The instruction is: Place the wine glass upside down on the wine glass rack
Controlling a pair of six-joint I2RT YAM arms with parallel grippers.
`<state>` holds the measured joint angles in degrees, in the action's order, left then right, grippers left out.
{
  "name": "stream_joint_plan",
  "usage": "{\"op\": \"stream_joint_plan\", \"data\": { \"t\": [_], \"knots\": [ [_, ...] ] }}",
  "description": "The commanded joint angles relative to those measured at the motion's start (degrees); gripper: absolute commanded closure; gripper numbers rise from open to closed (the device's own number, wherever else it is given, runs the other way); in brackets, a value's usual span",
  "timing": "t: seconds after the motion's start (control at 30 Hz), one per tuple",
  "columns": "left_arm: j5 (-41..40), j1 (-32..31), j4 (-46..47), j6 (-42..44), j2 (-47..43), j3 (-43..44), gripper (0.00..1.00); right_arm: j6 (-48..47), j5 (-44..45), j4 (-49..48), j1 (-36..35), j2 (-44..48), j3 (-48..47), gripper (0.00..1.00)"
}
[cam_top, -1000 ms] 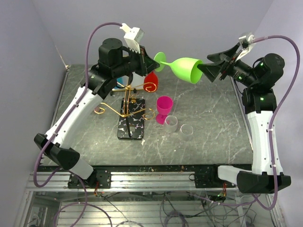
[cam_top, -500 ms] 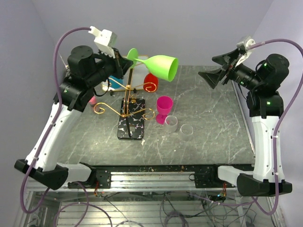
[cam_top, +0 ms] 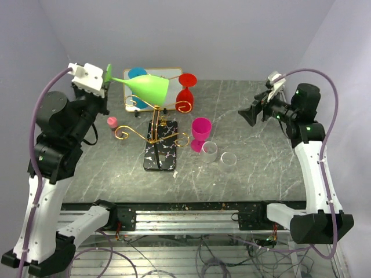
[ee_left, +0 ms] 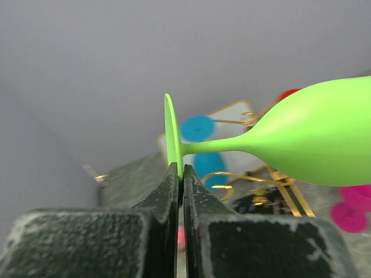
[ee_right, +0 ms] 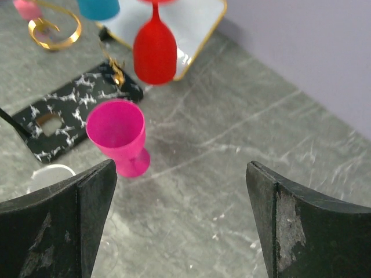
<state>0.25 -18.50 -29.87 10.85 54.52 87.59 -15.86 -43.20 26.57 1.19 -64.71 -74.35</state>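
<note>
Top external view: below and to the right of the left gripper [cam_top: 106,87] stands the wine glass rack [cam_top: 157,128], with a red glass [cam_top: 186,92] hanging inverted from one arm; a white tray [cam_top: 174,74] lies behind it; a pink glass [cam_top: 201,133] and two clear cups [cam_top: 210,150] sit between the rack and the right gripper [cam_top: 248,116]. I note the left arm raised high; its jaws are pinched tight on the foot of the green wine glass [cam_top: 145,87], held sideways in the air, bowl toward the rack. The right arm stands well off, its jaws spread wide, holding nothing.
</note>
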Motion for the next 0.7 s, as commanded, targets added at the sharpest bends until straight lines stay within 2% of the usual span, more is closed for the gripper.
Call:
{"op": "stream_joint_plan", "data": {
  "t": [0.0,0.07,0.17,0.3,0.67],
  "knots": [
    [-10.45,3.38,0.00,10.87,-2.72,-1.45,0.93,-3.51,2.89,-5.87,0.91,0.26,6.05,0.07],
    [-14.09,5.58,1.05,12.87,-3.45,-1.64,0.93,-2.51,1.93,-8.74,1.88,-0.18,9.04,0.07],
    [-17.76,8.50,1.11,15.74,-4.08,-1.57,0.93,-3.06,1.33,-7.32,2.27,-0.86,9.67,0.07],
    [-19.89,11.22,-0.20,21.08,-4.98,-3.39,0.93,-0.45,-0.01,-9.84,3.41,0.83,13.03,0.07],
    [-27.40,12.35,0.70,39.44,-3.89,-12.33,0.93,2.67,-3.33,-11.49,5.58,1.76,14.77,0.06]
  ]
}}
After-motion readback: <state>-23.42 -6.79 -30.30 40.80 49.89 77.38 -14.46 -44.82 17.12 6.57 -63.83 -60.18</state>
